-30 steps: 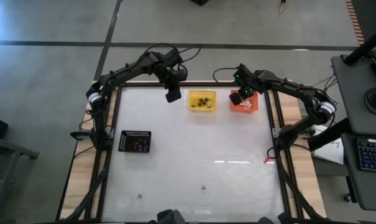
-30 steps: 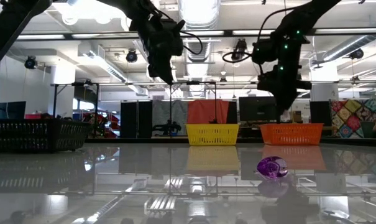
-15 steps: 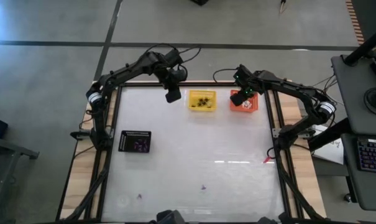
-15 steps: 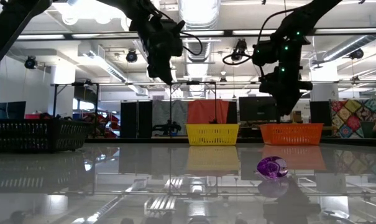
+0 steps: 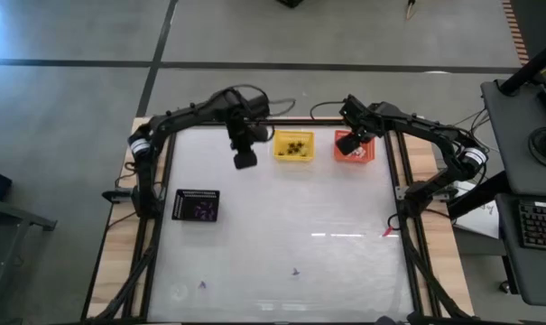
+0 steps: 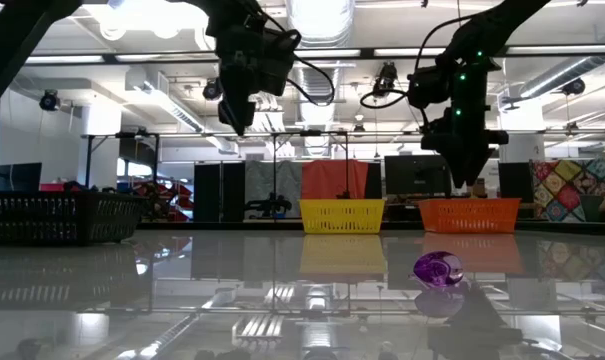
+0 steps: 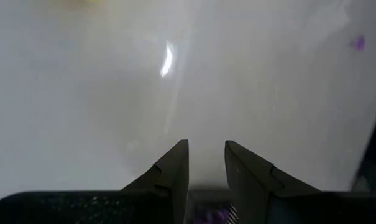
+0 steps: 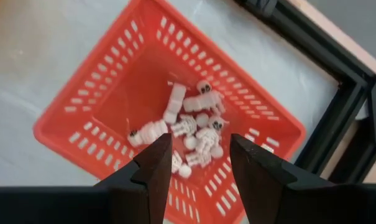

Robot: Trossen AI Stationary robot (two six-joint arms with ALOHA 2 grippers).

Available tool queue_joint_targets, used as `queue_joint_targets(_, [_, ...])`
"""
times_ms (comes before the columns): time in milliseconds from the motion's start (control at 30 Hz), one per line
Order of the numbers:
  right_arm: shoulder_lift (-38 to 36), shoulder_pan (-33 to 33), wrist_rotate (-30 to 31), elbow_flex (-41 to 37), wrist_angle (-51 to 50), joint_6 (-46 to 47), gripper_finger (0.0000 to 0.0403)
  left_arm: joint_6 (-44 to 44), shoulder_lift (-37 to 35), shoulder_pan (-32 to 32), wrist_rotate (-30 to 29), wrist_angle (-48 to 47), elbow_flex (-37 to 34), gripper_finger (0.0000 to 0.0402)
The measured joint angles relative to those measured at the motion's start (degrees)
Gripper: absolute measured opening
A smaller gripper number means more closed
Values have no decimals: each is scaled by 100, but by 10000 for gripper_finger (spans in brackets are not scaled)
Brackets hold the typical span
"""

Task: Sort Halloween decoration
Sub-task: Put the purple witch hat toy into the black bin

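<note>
Near edge of the white table (image 5: 282, 226): two tiny purple trinkets are seen lying loose, one near the middle (image 5: 296, 270) and one further left (image 5: 201, 285). In the low view a purple trinket (image 6: 438, 269) is seen lying on the glossy surface, right of centre.

Left side, mid-depth: a black basket (image 5: 197, 206) is seen with purple trinkets (image 5: 203, 209) inside.

Further back, the left gripper (image 5: 245, 159) is held above bare table, just left of the yellow basket and well apart from the black one. In its wrist view the two dark fingers (image 7: 173, 169) are seen apart by a narrow gap with nothing between them; white table, one distant purple speck (image 7: 359, 43), a bit of yellow and part of the black basket are shown beyond.

Far edge: a yellow basket (image 5: 293, 145) is seen with small black trinkets (image 5: 296, 146) in it. Just right of it stands an orange basket (image 5: 354, 148). The right gripper (image 5: 356, 137) is held directly over the orange basket, above its rim, not touching it. In its wrist view the fingers (image 8: 158, 164) are partly open, nothing gripped, and a pile of small white skeleton-like trinkets (image 8: 192, 129) is seen lying on the basket floor beneath them.

In the low view both arms are seen hanging from above, with the yellow and orange baskets side by side at the far edge and the black basket at the left.
</note>
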Motion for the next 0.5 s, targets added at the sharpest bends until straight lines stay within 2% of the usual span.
queue_joint_targets(167, [-1,0,-4,-2,-261,-11,152,-193,-51,-492,-7,-657,-366,86])
queue_joint_targets(367, [-2,2,-4,-2,-278,-269,145,-519,-294,-1009,-16,-717,-825,86])
queue_joint_targets(500, [-10,82,-74,-2,-379,-87,141,-748,-556,-1318,-161,-720,-1130,86])
